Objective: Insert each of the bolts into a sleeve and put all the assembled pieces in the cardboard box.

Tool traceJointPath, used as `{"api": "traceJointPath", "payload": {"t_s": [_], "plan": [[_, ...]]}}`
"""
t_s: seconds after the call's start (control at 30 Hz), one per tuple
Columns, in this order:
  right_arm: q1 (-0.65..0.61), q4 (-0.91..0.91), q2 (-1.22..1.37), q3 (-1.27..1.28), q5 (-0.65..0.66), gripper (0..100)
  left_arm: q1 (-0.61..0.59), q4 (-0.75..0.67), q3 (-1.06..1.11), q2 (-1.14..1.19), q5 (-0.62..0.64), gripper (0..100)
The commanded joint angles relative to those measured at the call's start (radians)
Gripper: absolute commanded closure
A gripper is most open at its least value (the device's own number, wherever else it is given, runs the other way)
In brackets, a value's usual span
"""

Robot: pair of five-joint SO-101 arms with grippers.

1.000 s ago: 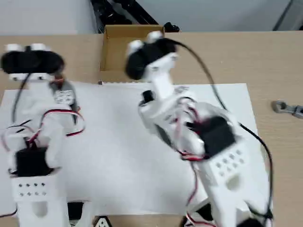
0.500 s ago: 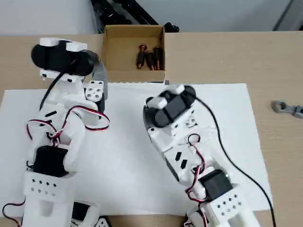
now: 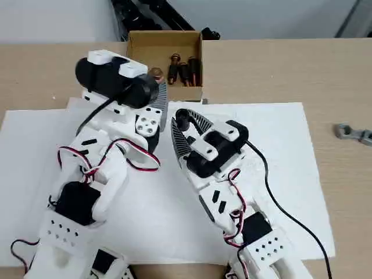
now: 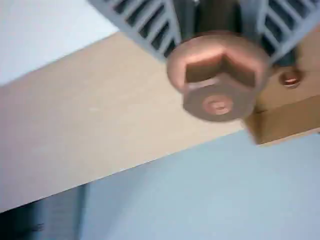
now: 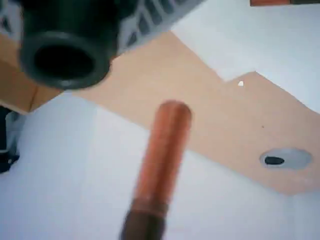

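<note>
My left gripper (image 3: 157, 87) hangs just in front of the cardboard box (image 3: 135, 58), shut on a copper bolt (image 4: 217, 82). The bolt's hex head (image 3: 156, 72) pokes out past the grey fingers (image 4: 142, 20). My right gripper (image 3: 183, 125) sits a little to the right over the white sheet, shut on a black sleeve (image 5: 65, 57) whose open bore faces the camera. A copper bolt shaft (image 5: 162, 150) shows close beside the sleeve, apart from it, with its end at the bottom of the view dark and blurred. Three assembled pieces (image 3: 183, 70) lie in the box.
A white sheet (image 3: 279, 133) covers most of the table in front of the arms. A metal wrench (image 3: 351, 132) lies on bare wood at the right edge. Dark equipment (image 3: 145, 14) stands behind the box.
My left arm has swung right, bringing its gripper up to the box front. My right arm has pulled back from over the box to the sheet's middle.
</note>
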Motion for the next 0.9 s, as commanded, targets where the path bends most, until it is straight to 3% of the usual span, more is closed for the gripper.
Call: {"api": "traceJointPath", "payload": {"t_s": [0.0, 0.5, 0.87], "plan": [[-0.007, -0.042, -0.022, 0.011, 0.006, 99.5, 0.037, -0.028, -0.088, -0.015, 0.003, 99], [-0.004, -0.031, -0.027, 0.034, -0.072, 99.5, 0.054, -0.075, -0.134, -0.012, 0.172, 99], [-0.004, -0.031, -0.027, 0.034, -0.072, 99.5, 0.060, -0.170, 0.005, -0.011, 0.176, 99]]}}
